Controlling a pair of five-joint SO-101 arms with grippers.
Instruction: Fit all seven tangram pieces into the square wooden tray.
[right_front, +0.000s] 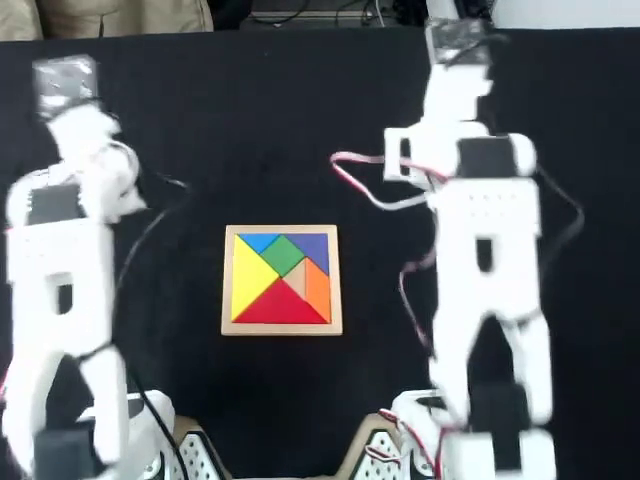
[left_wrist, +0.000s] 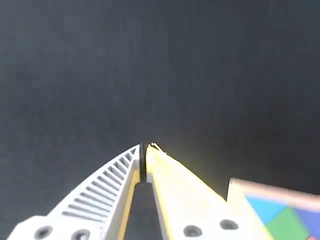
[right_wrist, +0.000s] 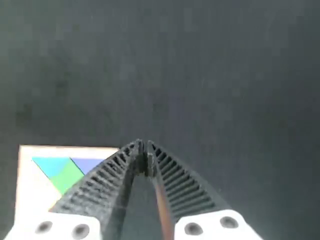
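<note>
High view: tangram pieces (right_front: 281, 277) fill tray (right_front: 282, 329); left tool (left_wrist: 145, 148), right tool (right_wrist: 142, 145) closed.

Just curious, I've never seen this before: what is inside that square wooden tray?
Filling the tray: flat pieces, among them yellow, red, blue, green and orange. They cover its floor, which cannot be seen.

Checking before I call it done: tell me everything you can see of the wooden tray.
The tray is a square of pale wood with a thin rim, lying flat on the black table between the left arm and the right arm, touched by neither. Coloured pieces fill it: a yellow triangle at left, a red triangle along the edge toward the arm bases, blue, green, purple and orange across the rest. A pale patch beside the orange may be a piece or bare wood.
</note>
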